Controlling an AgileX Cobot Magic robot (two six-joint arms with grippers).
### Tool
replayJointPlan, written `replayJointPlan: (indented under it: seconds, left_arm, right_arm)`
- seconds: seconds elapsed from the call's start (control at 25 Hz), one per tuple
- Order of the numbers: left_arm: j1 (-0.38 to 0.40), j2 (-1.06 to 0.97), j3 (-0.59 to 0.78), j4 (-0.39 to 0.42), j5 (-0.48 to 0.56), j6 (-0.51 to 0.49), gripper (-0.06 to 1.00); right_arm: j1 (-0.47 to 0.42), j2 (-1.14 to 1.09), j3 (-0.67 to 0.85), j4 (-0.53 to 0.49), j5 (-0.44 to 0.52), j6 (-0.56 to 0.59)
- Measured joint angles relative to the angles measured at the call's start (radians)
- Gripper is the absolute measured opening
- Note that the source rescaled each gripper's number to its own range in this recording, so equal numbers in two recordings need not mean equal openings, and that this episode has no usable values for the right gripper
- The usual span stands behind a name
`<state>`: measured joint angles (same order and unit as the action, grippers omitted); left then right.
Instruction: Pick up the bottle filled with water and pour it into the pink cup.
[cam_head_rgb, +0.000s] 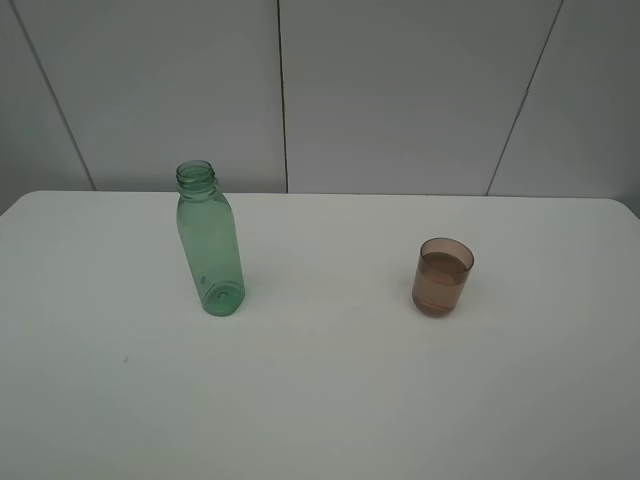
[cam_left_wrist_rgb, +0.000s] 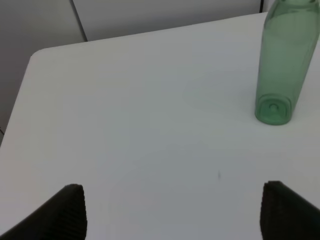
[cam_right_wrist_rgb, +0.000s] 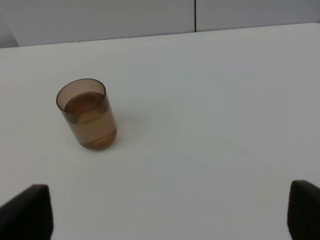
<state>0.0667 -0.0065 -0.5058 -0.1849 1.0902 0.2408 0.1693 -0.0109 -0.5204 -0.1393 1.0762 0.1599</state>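
Note:
The green transparent bottle (cam_head_rgb: 210, 245) stands upright and capless on the white table (cam_head_rgb: 320, 400), left of centre; no water line shows inside it. The pink cup (cam_head_rgb: 442, 277) stands upright to the right, with liquid filling much of it. Neither arm appears in the exterior high view. In the left wrist view my left gripper (cam_left_wrist_rgb: 172, 200) is open over bare table, and the bottle (cam_left_wrist_rgb: 280, 65) stands well ahead of it, off to one side. My right gripper (cam_right_wrist_rgb: 169, 200) is also open with nothing between its fingers; the cup (cam_right_wrist_rgb: 87, 120) stands ahead of it, apart from both fingertips.
Grey wall panels (cam_head_rgb: 400, 90) rise behind the table's far edge. The table's left corner (cam_left_wrist_rgb: 37, 52) shows in the left wrist view. Only the bottle and the cup stand on the tabletop.

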Motion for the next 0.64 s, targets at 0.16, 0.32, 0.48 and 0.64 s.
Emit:
replayJointPlan:
  seconds: [0.16,0.32,0.48,0.64]
  left_arm:
    - [0.0,0.0,0.0,-0.003,0.001,0.002,0.47]
    - [0.0,0.0,0.0,-0.003,0.001,0.002,0.47]
    - [0.0,0.0,0.0,-0.003,0.001,0.002,0.47]
    - [0.0,0.0,0.0,-0.003,0.001,0.002,0.47]
  right_arm:
    - [0.0,0.0,0.0,0.0,0.0,0.0]
    - [0.0,0.0,0.0,0.0,0.0,0.0]
    - [0.0,0.0,0.0,0.0,0.0,0.0]
    - [0.0,0.0,0.0,0.0,0.0,0.0]
